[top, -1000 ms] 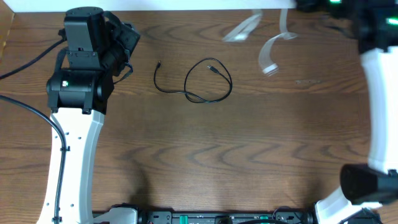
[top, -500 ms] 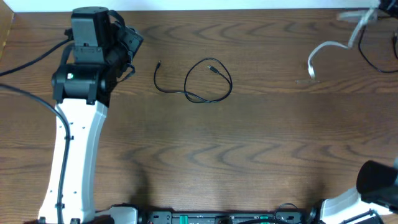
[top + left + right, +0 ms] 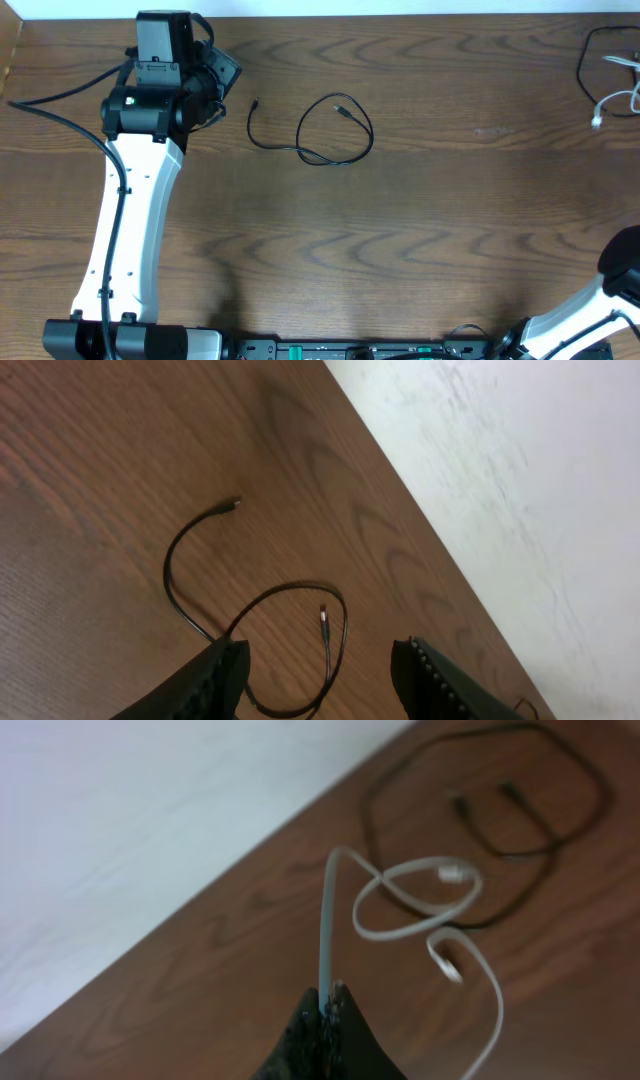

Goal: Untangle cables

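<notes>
A black cable [image 3: 335, 135] lies alone on the wooden table as an open loop with a tail to the left, its small plug ends free. The left wrist view shows this cable [image 3: 255, 605] just ahead of the fingers. My left gripper [image 3: 215, 78] is to its left, open with nothing between its fingers [image 3: 325, 685]. My right gripper [image 3: 328, 1002] is shut on the white cable [image 3: 326, 920], which hangs curled from it. In the overhead view the white cable [image 3: 602, 112] shows at the far right edge and the right gripper itself is out of frame.
A second black cord loop [image 3: 583, 65] lies on the table at the far right, behind the hanging white cable [image 3: 366, 815]. The table's far edge meets a white wall [image 3: 520, 480]. The right arm's base link [image 3: 625, 275] stands at the bottom right.
The right gripper has carried the white cable from the top middle to the far right, away from the black cable. The left arm has shifted slightly right and back.
</notes>
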